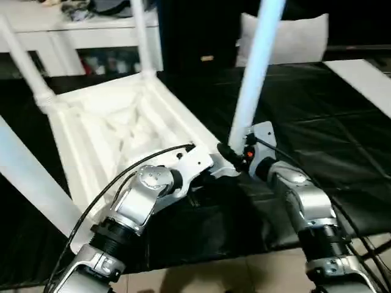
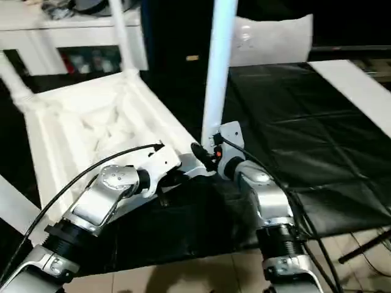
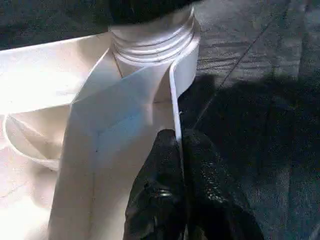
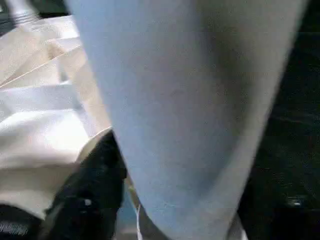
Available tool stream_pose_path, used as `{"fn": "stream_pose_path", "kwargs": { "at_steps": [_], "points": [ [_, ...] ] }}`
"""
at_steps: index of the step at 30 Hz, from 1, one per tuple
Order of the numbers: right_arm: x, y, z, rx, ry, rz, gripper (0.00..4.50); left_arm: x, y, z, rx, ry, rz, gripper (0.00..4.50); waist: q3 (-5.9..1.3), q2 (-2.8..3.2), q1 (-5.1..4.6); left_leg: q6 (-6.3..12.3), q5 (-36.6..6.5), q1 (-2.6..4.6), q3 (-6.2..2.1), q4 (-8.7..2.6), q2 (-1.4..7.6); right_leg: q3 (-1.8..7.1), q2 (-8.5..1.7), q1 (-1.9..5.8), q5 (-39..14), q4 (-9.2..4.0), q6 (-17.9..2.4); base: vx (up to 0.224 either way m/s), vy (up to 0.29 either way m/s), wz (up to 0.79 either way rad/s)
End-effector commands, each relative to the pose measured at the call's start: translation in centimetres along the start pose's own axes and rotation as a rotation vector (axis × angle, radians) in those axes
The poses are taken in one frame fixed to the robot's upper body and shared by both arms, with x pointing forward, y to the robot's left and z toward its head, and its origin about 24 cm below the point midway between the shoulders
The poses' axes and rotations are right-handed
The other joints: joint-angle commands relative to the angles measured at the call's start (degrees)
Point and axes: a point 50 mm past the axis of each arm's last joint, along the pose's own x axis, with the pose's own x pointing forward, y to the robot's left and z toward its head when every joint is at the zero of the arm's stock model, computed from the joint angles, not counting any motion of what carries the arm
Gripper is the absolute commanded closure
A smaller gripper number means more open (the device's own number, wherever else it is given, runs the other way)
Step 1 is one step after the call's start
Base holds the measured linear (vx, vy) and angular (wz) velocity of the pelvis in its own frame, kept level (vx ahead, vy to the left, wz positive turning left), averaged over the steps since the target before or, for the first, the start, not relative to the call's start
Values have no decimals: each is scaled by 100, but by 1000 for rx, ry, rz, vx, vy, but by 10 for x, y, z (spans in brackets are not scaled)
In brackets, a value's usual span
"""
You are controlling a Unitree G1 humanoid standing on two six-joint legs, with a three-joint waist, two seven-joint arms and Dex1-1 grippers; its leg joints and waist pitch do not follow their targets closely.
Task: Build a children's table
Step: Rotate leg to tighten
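The white tabletop lies ribbed underside up near the black work surface's front edge; the near-corner leg stands upright; left gripper pinches the tabletop's rim; right gripper straddles the leg's base, grip unclear.

Workshop: black-covered bench, cluttered shelving

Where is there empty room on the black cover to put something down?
Bare black cover lies to the right of the upright leg, out to the white strip. It is crowded near the tabletop corner, where both arms meet.
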Motion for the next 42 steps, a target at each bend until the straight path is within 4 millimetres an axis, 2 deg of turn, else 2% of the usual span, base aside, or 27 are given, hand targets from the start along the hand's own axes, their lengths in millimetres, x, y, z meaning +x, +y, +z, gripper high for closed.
{"fn": "stream_pose_path", "kwargs": {
  "at_steps": [1, 5, 6, 10, 13, 17, 21, 26, 32, 35, 38, 42],
  "points": [
    [-2, 6, -1, -12, -8, 74, 105, 0, -2, 4, 61, -25, -49, 450, -359, -31, 48, 511, -554, -2, -11, -333, 173, 301, -319, 372, -491, -354, -1287, 0, 0, 0],
    [-23, -6, 0, -77, -8, 170, 74, -8, -1, -5, 113, -11, -113, 450, -331, -21, 134, 384, -960, 38, -10, -360, 196, 303, -326, 345, -1177, -443, -1073, 0, 0, 0],
    [-33, -10, 1, -105, -1, 215, 53, -12, -2, -8, 140, -13, -155, 450, -328, -15, 135, 345, -1001, 38, -19, -370, 202, 304, -321, 340, -1185, -428, -1070, 0, 0, 0],
    [-48, -19, 3, -166, 37, 300, 30, -20, -4, -15, 214, -1, -263, 450, -327, -22, 140, 315, -1117, 34, -18, -370, 199, 305, -325, 339, -1254, -434, -1056, 0, 0, 0],
    [-60, -21, 3, -183, 100, 406, 3, -25, -5, -20, 272, 24, -345, 450, -323, -28, 192, 382, -1104, 35, -8, -366, 208, 315, -333, 334, -1290, -433, -1061, 0, 0, 0],
    [-71, -16, 4, -191, 140, 577, 3, -32, -9, -22, 319, 15, -477, 450, -339, -36, 276, 427, -982, 32, -9, -359, 229, 313, -339, 337, -1194, -402, -1085, 0, 0, 0],
    [-74, -14, 4, -185, 159, 663, 40, -36, -12, -23, 360, 23, -560, 450, -349, -54, 337, 449, -864, 45, 5, -349, 247, 311, -339, 321, -944, -358, -1251, 0, 0, 0],
    [-76, -9, 1, -171, 199, 765, 74, -39, -14, -25, 390, 39, -642, 450, -343, -73, 405, 407, -903, 50, 12, -352, 247, 314, -355, 321, -1102, -364, -1223, 0, 0, 0],
    [-76, -5, -2, -152, 212, 811, 127, -40, -16, -25, 395, 34, -678, 450, -343, -90, 404, 346, -919, 40, 8, -353, 240, 313, -364, 325, -1304, -381, -1120, 0, 0, 0],
    [-74, -4, -4, -136, 210, 821, 159, -40, -16, -25, 396, 28, -686, 450, -353, -75, 406, 345, -847, 41, 7, -347, 241, 312, -360, 324, -1194, -366, -1140, 0, 0, 0],
    [-74, -1, -5, -125, 208, 837, 170, -40, -16, -25, 398, 27, -692, 450, -358, -81, 406, 379, -781, 33, 7, -342, 241, 308, -351, 330, -1051, -349, -1176, 0, 0, 0],
    [-73, 1, -7, -107, 205, 851, 206, -39, -15, -25, 399, 28, -696, 450, -354, -74, 408, 348, -860, 40, 7, -347, 243, 305, -358, 326, -1178, -367, -1168, 0, 0, 0]
  ]
}}
